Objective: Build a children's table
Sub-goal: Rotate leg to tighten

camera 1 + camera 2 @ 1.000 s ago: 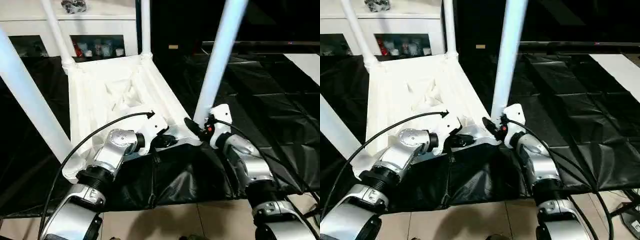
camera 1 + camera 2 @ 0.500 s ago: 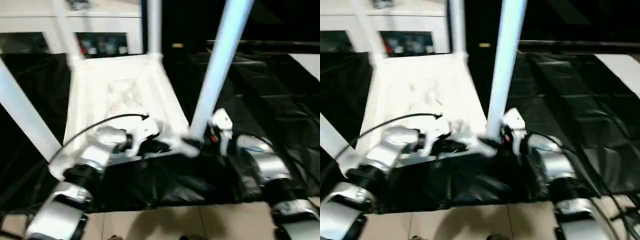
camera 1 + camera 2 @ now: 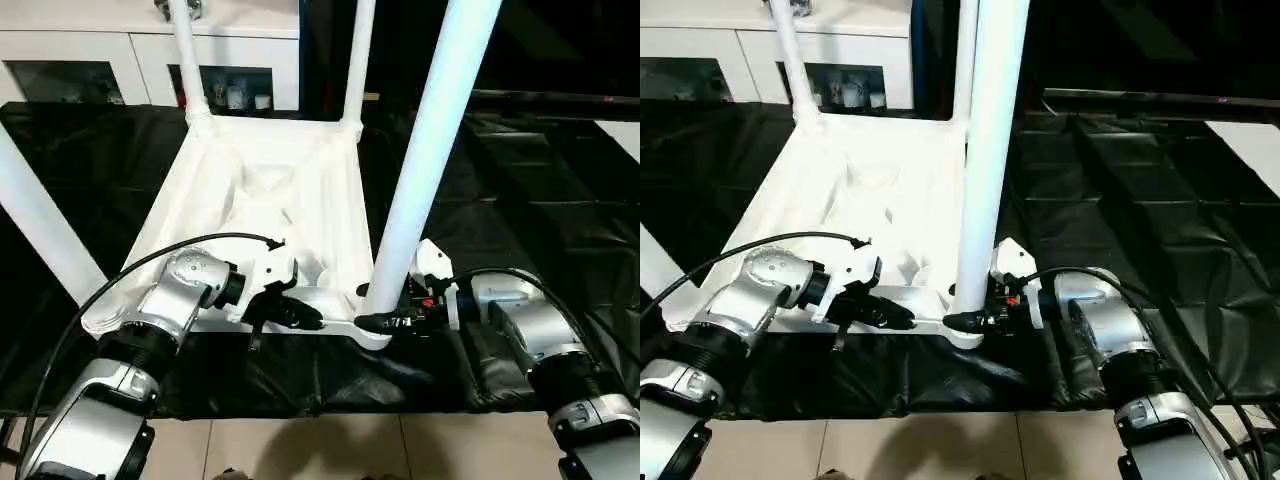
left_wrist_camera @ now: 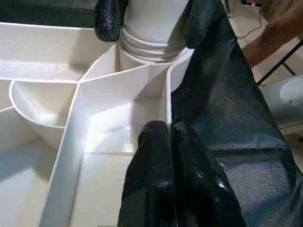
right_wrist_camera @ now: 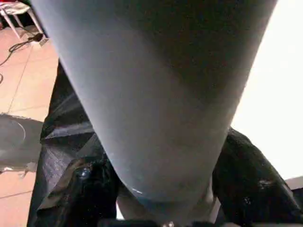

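the right claw (image 3: 385, 322) grips the near leg (image 3: 428, 160) at its corner socket; the left claw (image 3: 300, 315) is pinched on the rim of the upturned tabletop (image 3: 270, 190) on black sheeting (image 3: 520, 180). all four legs stand socketed; seating and flipping probably remain.

Bright overhead light is washing out my white plastic ribbed tabletop (image 3: 270, 190) toward twelve o'clock, and the crinkled black plastic floor sheet (image 3: 520, 200) is glinting. The thick white tube leg (image 5: 156, 94) is looming dim and unfocused.

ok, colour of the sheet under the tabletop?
Black, glossy and creased sheet beneath the white tabletop; clearest in the left eye view.
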Controlling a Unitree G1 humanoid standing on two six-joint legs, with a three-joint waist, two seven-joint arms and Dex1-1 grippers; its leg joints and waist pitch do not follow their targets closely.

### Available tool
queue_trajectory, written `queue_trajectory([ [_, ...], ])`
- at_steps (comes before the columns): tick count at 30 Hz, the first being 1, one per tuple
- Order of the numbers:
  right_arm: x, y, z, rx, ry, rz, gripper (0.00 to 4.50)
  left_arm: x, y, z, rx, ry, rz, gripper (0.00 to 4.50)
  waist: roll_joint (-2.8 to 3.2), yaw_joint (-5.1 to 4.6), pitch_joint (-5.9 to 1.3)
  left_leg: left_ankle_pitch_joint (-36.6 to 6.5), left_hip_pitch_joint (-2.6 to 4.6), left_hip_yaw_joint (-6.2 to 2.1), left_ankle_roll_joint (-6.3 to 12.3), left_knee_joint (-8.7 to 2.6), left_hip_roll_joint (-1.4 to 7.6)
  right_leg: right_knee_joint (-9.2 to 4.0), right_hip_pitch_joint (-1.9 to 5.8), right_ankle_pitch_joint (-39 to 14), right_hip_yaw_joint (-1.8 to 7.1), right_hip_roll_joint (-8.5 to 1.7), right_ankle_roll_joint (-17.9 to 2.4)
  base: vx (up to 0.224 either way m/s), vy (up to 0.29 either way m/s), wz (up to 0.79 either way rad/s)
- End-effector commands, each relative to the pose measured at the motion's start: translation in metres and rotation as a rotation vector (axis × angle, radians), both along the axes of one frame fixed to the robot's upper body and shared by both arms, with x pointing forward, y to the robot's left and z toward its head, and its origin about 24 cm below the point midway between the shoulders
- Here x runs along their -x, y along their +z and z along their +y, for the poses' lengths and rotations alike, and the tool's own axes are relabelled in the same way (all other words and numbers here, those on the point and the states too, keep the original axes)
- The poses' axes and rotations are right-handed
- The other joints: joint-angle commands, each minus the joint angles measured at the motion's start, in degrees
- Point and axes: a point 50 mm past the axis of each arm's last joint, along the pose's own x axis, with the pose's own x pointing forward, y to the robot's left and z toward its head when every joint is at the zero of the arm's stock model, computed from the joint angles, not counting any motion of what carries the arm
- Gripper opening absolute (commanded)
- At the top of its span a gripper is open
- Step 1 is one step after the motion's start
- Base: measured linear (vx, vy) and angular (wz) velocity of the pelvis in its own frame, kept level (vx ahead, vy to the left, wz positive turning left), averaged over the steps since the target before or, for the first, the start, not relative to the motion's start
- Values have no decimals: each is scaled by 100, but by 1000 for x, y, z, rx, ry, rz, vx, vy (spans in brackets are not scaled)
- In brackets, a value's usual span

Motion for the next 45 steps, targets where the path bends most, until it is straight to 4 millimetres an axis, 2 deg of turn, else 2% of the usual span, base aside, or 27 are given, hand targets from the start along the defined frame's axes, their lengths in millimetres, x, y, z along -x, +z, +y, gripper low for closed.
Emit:
queue_trajectory([
  [1,15,-19,15,63,122,93,236,-6,14,-10,27,-40,-55,0,-4,-3,-350,-1496,45,58,243,-411,39,-395,310,-1767,188,-265,-1162,0,0,0],
  [6,15,-19,16,41,105,104,236,-7,13,-9,23,-28,-53,0,0,-1,-351,-1516,50,61,238,-410,40,-393,307,-1703,189,-262,-1201,0,0,0],
  [9,10,-19,15,-4,-3,86,236,-13,13,-10,23,57,-81,0,-7,-1,-332,-1653,57,58,204,-420,37,-423,295,-1976,189,-267,-1127,0,0,0],
  [12,-2,-24,12,-31,-249,37,236,-19,12,-20,51,161,-113,0,-16,-46,-294,-1964,88,36,78,-435,13,-488,252,-2575,179,-280,-952,0,0,0],
  [13,-3,-25,11,-32,-284,32,236,-19,12,-22,55,174,-116,0,-30,-80,-284,-2156,120,5,11,-425,-19,-572,234,-3233,142,-294,-688,0,0,0],
  [14,-7,-28,10,-31,-361,29,233,-19,11,-26,63,186,-120,0,-16,-89,-285,-2183,127,-2,13,-424,-18,-591,226,-3353,143,-303,-624,0,0,0],
  [16,-12,-33,8,-30,-502,21,226,-17,9,-37,75,211,-121,0,-17,-167,-274,-2266,117,-24,-10,-430,-25,-634,207,-3566,117,-291,-498,0,0,0],
  [17,-15,-35,8,-30,-577,21,226,-17,8,-44,82,228,-124,0,-2,-189,-273,-2309,125,-26,-7,-426,-31,-650,195,-3594,111,-287,-489,0,0,0],
  [18,-16,-36,8,-32,-596,25,216,-17,8,-46,83,233,-124,0,-13,-218,-280,-2323,115,-30,-8,-424,-32,-651,204,-3581,104,-289,-485,0,0,0],
  [19,-19,-39,10,-35,-680,37,211,-17,7,-58,90,260,-128,0,4,-270,-287,-2304,58,-55,-16,-456,-32,-639,255,-3469,83,-273,-462,0,0,0],
  [20,-21,-40,13,-34,-719,38,207,-17,6,-65,94,274,-128,0,28,-280,-293,-2312,74,-64,-27,-455,-26,-634,244,-3402,75,-278,-494,0,0,0],
  [21,-24,-40,17,-43,-760,42,207,-16,6,-74,107,286,-123,0,19,-334,-297,-2374,80,-59,2,-455,-30,-640,237,-3259,70,-260,-560,0,0,0],
  [22,-27,-38,24,-59,-793,43,206,-16,6,-84,124,305,-124,0,36,-352,-302,-2408,87,-60,20,-452,-35,-648,238,-3201,64,-256,-597,0,0,0],
  [23,-28,-37,27,-60,-814,37,205,-16,6,-87,126,311,-124,0,22,-396,-298,-2448,62,-61,46,-456,-38,-649,250,-3121,59,-249,-637,0,0,0],
  [25,-33,-35,34,-62,-845,24,204,-16,6,-93,115,299,-140,0,29,-443,-309,-2493,68,-51,99,-452,-45,-638,234,-2914,81,-242,-747,0,0,0],
  [27,-35,-32,37,-65,-855,7,204,-15,7,-94,115,291,-144,0,39,-469,-315,-2513,74,-46,135,-445,-53,-643,239,-2871,82,-246,-787,0,0,0],
  [30,-36,-30,37,-50,-833,-37,204,-16,7,-90,107,286,-148,0,21,-464,-319,-2404,69,-17,197,-440,-46,-626,241,-2681,108,-246,-874,0,0,0],
  [31,-36,-29,37,-53,-829,-43,258,-16,7,-88,100,282,-151,0,27,-457,-319,-2357,65,-14,212,-443,-41,-615,250,-2624,115,-250,-905,0,0,0],
  [34,-37,-26,28,-77,-822,-51,277,-16,6,-76,70,261,-167,0,29,-443,-332,-2267,59,-11,239,-450,-33,-602,263,-2506,129,-255,-953,0,0,0],
  [35,-37,-25,27,-80,-820,-51,288,-16,6,-75,65,257,-167,0,34,-416,-351,-2159,85,12,248,-436,-21,-584,247,-2263,151,-256,-1052,0,0,0],
  [36,-37,-25,24,-70,-806,-67,307,-16,5,-72,57,253,-173,0,37,-406,-350,-2023,52,19,268,-441,-15,-539,275,-2003,159,-247,-1142,0,0,0],
  [38,-35,-23,20,-79,-730,-61,312,-16,5,-63,39,233,-169,0,31,-390,-364,-1852,30,26,316,-440,-12,-502,312,-1736,158,-245,-1218,0,0,0],
  [39,-32,-22,17,-82,-674,-59,332,-16,6,-58,29,209,-167,0,33,-383,-364,-1767,20,36,352,-434,-19,-493,326,-1629,157,-242,-1255,0,0,0],
  [41,-25,-21,12,-74,-563,-56,332,-16,7,-50,9,164,-155,0,40,-351,-368,-1658,23,39,424,-432,-15,-488,348,-1500,159,-241,-1281,0,0,0],
  [42,-22,-21,9,-68,-511,-47,355,-14,8,-46,4,130,-153,0,37,-334,-378,-1565,28,50,454,-423,-4,-463,346,-1329,172,-247,-1337,0,0,0],
  [45,-8,-21,2,-41,-315,-5,378,-10,8,-32,-29,35,-126,0,61,-254,-385,-1320,42,58,554,-425,18,-405,373,-788,173,-226,-1509,0,0,0],
])
